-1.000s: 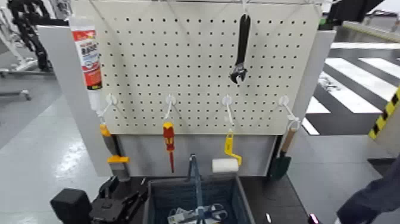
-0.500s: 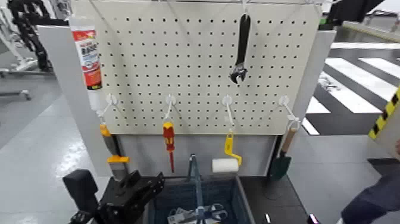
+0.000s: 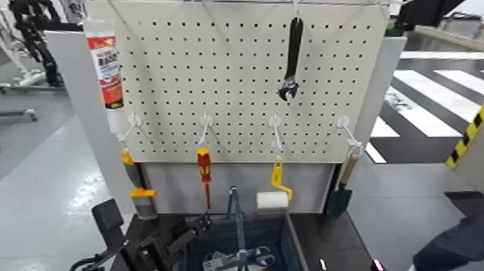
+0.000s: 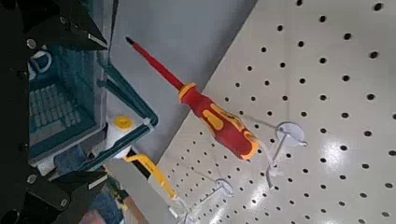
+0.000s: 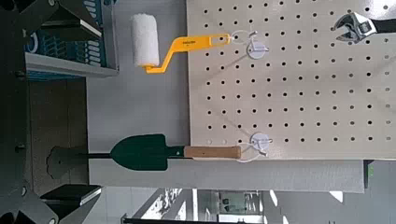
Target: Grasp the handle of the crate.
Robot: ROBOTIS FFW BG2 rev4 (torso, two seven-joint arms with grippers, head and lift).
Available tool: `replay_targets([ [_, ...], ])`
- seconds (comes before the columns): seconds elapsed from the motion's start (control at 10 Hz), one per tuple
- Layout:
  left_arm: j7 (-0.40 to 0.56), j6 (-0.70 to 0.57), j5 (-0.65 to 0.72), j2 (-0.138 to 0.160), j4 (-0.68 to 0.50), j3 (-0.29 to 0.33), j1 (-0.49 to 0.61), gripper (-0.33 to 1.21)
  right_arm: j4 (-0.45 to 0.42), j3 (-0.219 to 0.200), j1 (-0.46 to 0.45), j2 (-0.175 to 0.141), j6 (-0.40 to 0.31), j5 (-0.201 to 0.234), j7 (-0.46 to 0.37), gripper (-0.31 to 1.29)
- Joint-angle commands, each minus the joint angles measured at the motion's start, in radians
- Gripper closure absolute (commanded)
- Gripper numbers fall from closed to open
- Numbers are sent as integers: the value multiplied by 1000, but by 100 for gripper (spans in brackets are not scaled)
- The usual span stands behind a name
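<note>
Your left gripper [image 3: 189, 232] sits open just beside the crate [image 3: 238, 241]; its thin dark handle [image 3: 235, 216] (edge-on) stands upright, untouched.

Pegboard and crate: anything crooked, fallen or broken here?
Nothing stands out. The wrench, screwdriver, paint roller and trowel hang from the pegboard, and the handle stands upright over the crate.

I count one crate [image 3: 238, 241] with one handle [image 3: 235, 216]. On one pegboard [image 3: 238, 79] hang one screwdriver [image 3: 204, 173], one wrench [image 3: 291, 61], one paint roller [image 3: 274, 194], one trowel [image 3: 340, 189], one sealant tube [image 3: 106, 72]. Hooks: four, possibly more.
</note>
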Motion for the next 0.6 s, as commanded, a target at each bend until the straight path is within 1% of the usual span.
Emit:
replay_targets([
  [0.1,-57,83,145,24,62,1,-46,11,0,2,-1,-1,0,-1,0,14],
  [0.2,-84,116,203,30,95,-6,-69,11,0,3,-3,-1,0,-3,0,14],
  [0.4,-100,131,329,37,150,-24,-101,11,0,3,-1,0,0,-4,0,14],
  [0.6,-105,155,415,40,196,-44,-140,11,2,5,-3,0,-3,-6,0,14],
])
